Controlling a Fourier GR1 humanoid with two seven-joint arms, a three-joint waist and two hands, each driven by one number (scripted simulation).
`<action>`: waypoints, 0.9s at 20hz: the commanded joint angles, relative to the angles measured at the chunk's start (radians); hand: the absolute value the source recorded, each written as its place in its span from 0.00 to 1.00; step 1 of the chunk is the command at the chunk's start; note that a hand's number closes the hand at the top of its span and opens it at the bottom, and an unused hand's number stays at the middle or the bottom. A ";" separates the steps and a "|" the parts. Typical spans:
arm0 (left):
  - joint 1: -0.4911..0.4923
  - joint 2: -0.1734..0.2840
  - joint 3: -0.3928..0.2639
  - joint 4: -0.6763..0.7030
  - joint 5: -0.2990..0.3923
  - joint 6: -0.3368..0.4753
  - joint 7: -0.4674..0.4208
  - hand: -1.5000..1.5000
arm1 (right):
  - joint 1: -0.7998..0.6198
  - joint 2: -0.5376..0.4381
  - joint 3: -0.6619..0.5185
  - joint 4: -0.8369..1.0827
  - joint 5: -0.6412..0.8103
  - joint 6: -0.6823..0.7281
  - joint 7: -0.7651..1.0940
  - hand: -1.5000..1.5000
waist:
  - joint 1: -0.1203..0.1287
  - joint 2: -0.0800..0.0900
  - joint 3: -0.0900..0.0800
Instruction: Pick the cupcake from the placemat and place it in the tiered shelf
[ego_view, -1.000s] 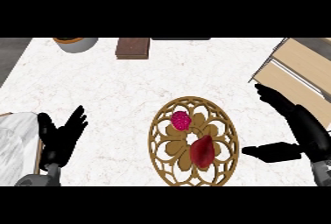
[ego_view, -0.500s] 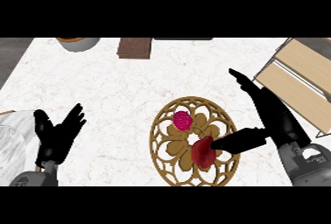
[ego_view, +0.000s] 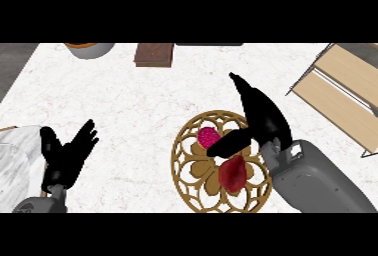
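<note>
A round lattice placemat (ego_view: 193, 172) of light wood lies on the white counter, right of centre. On it are the cupcake and another thing, one pink and one dark red. My right hand (ego_view: 262, 117) hovers over the placemat's right half, open, with straight fingers pointing up and left. Its thumb (ego_view: 229, 143) reaches across between the pink and red things and partly hides them; nothing is gripped. The wooden tiered shelf (ego_view: 339, 92) stands at the right edge. My left hand (ego_view: 66, 155) rests open at the lower left, fingers up.
A bowl (ego_view: 88, 49) and a brown block (ego_view: 155, 54) sit at the counter's far edge. A pale marbled object (ego_view: 15, 155) lies at the left edge beside my left hand. Bare counter stretches between the placemat and the left hand.
My right hand has swung left from beside the shelf to above the placemat, and its thumb now lies over the two things on it. The left hand has hardly moved.
</note>
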 joint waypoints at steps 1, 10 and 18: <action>0.012 0.013 0.015 -0.023 0.005 -0.025 0.011 0.50 | -0.007 0.090 0.066 0.091 0.064 0.025 0.094 0.00 | 0.000 0.000 0.000; 0.019 -0.040 0.004 -0.032 -0.046 0.027 0.023 0.50 | -0.072 0.168 0.008 0.213 0.127 0.093 0.169 0.00 | -0.002 -0.001 0.001; 0.011 -0.053 0.025 -0.028 -0.066 0.006 0.010 0.50 | 0.018 0.286 0.068 0.277 0.327 0.016 0.127 0.00 | -0.005 0.000 0.001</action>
